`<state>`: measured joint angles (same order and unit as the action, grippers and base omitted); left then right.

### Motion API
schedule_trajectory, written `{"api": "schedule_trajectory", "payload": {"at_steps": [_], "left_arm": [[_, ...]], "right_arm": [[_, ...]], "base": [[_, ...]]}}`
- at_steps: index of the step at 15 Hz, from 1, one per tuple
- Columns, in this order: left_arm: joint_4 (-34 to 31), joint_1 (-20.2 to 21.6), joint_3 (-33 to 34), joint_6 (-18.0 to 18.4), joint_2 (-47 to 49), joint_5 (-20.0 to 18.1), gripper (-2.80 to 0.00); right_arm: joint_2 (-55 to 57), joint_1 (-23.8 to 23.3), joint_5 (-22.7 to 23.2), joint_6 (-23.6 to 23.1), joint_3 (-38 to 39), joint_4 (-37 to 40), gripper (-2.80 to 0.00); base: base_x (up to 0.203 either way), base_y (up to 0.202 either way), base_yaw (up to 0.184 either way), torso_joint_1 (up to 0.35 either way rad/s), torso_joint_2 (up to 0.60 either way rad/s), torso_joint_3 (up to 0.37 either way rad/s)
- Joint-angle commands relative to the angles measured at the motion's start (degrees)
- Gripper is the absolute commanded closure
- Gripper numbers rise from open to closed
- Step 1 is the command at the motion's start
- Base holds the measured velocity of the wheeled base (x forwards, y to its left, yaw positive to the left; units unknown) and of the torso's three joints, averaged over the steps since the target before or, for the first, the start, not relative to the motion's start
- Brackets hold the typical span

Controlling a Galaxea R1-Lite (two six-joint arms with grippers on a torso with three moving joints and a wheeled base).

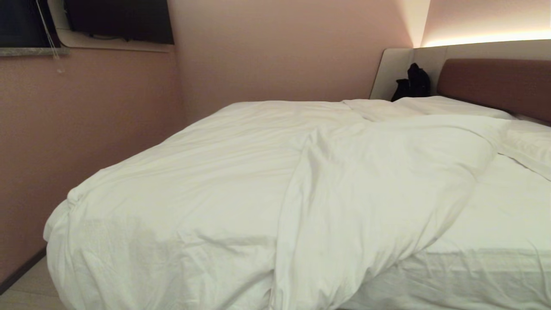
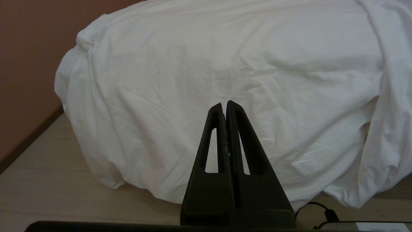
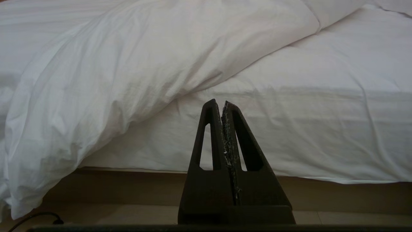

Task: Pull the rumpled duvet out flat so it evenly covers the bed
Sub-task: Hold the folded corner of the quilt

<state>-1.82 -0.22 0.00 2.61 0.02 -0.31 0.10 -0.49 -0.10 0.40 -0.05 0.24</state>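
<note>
The puffy white duvet (image 1: 241,181) lies rumpled across the bed (image 1: 486,224), bunched toward the left side and hanging over the near left corner. A thick fold runs diagonally from the headboard end down to the near edge, leaving the right part of the mattress sheet bare. Neither arm shows in the head view. My left gripper (image 2: 225,104) is shut and empty, short of the duvet (image 2: 225,64) draped over the corner. My right gripper (image 3: 219,103) is also shut and empty, facing the mattress side (image 3: 322,129) just right of the hanging fold (image 3: 96,96).
A pink wall (image 1: 86,137) runs close along the bed's left side, with a narrow strip of floor (image 1: 26,288). The brown headboard (image 1: 499,82) and pillows (image 1: 447,105) are at the far right. A black object (image 1: 414,82) sits by the headboard. A cable (image 2: 318,206) lies on the floor.
</note>
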Motion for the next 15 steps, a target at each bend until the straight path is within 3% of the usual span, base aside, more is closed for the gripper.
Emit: {"api": "schedule_trajectory", "payload": {"at_steps": [1,5,15], "left_arm": [[-0.1,0.0,0.0,0.1,0.0,0.0,0.0],[-0.1,0.0,0.0,0.0,0.0,0.0,0.0],[0.0,0.0,0.0,-0.1,0.0,0.0,0.0]], "right_arm": [[0.0,0.1,0.0,0.0,0.0,0.0,0.0],[0.0,0.1,0.0,0.0,0.0,-0.1,0.0],[0.0,0.0,0.0,0.0,0.0,-0.1,0.0]], "base": [[-0.049,-0.056,0.009,0.017,0.0,0.002],[-0.023,-0.081,-0.002,0.0,0.0,0.002],[0.0,-0.192,0.001,0.002,0.0,0.003]]}}
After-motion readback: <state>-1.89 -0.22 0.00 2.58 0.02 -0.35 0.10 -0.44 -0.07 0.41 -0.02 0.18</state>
